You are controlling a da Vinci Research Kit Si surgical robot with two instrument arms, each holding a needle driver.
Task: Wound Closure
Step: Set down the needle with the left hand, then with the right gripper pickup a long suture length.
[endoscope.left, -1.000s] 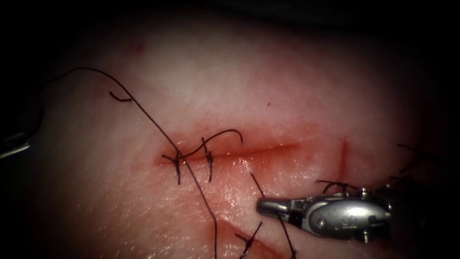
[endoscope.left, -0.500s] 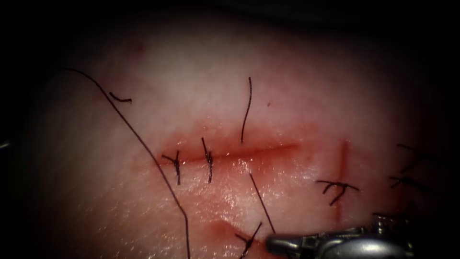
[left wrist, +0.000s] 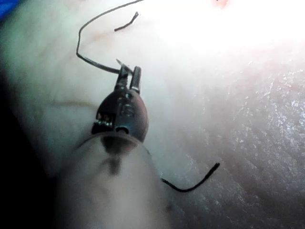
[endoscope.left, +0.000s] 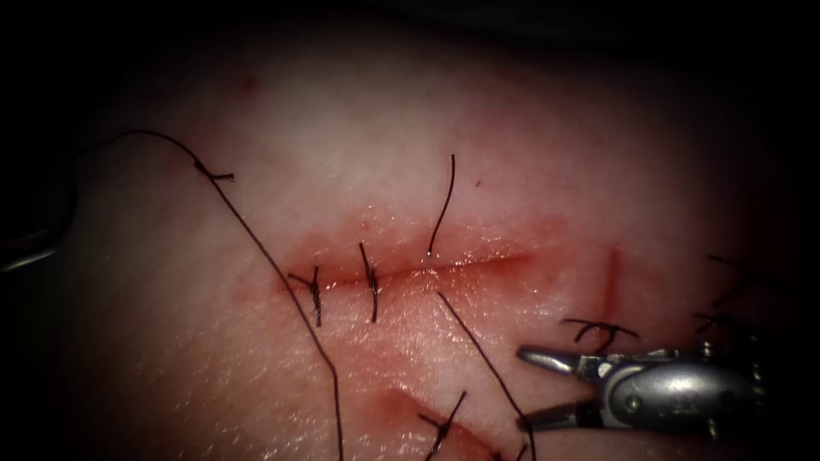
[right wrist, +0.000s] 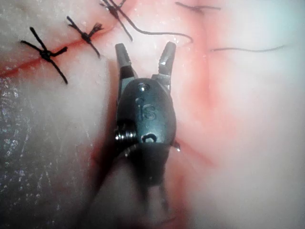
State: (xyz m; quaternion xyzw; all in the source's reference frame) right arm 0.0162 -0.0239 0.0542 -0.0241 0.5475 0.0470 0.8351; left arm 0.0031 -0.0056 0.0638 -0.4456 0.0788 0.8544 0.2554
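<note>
Steel jaws of your right tool (endoscope.left: 534, 388) stand apart and hold nothing — they sit over the tissue (endoscope.left: 478, 179) below the cut (endoscope.left: 410, 271), toward its right end, with the thread (endoscope.left: 478, 350) running just beside the lower jaw. That thread climbs to the cut, and its short end stands up above it. Your left tool (left wrist: 128, 76) has its jaws closed on the needle (left wrist: 120, 63) near its tip, well to the left of the cut — the needle is out of the tissue. Two knotted stitches (endoscope.left: 369, 282) cross the cut's left part.
</note>
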